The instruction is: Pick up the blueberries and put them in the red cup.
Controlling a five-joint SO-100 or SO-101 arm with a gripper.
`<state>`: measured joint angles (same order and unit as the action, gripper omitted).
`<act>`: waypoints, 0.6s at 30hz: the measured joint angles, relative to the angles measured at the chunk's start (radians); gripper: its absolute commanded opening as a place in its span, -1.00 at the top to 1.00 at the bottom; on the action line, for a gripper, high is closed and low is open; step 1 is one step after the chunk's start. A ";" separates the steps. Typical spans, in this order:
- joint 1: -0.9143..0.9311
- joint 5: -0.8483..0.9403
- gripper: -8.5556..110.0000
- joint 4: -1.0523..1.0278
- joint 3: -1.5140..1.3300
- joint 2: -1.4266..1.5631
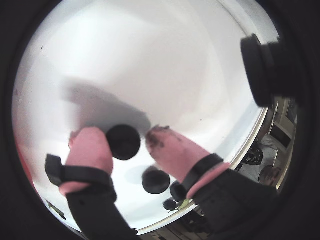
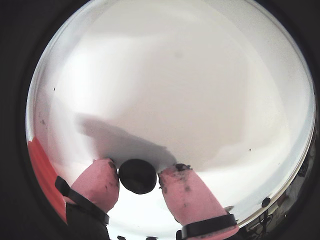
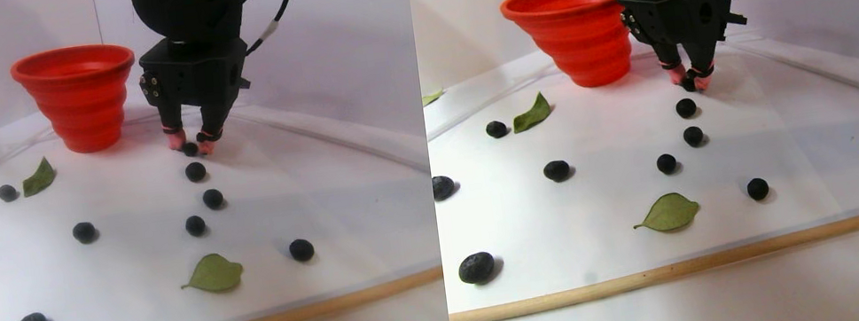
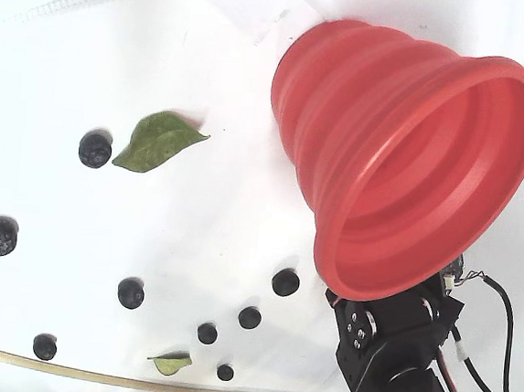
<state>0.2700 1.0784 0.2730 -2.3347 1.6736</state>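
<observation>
The gripper reaches down to the white table, its two pink fingertips parted a little wider than one berry, which sits between them; whether they touch it cannot be told. In the stereo pair view this berry lies at the tips, and the cup stands upright just left of and behind the gripper. More berries trail away in front of the gripper toward the camera, others lie scattered to its left, and green leaves rest among them.
</observation>
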 measured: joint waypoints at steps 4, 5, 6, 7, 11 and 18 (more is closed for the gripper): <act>0.000 0.000 0.65 0.015 0.000 -0.009; 0.000 0.000 0.66 0.018 0.000 -0.012; 0.000 0.000 0.66 0.023 0.000 -0.015; 0.000 0.000 0.67 0.026 0.000 -0.015; 0.000 0.000 0.67 0.026 0.000 -0.015; 0.000 0.014 0.68 -0.005 -0.009 -0.003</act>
<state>0.2700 1.0922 0.2684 -2.3439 1.6705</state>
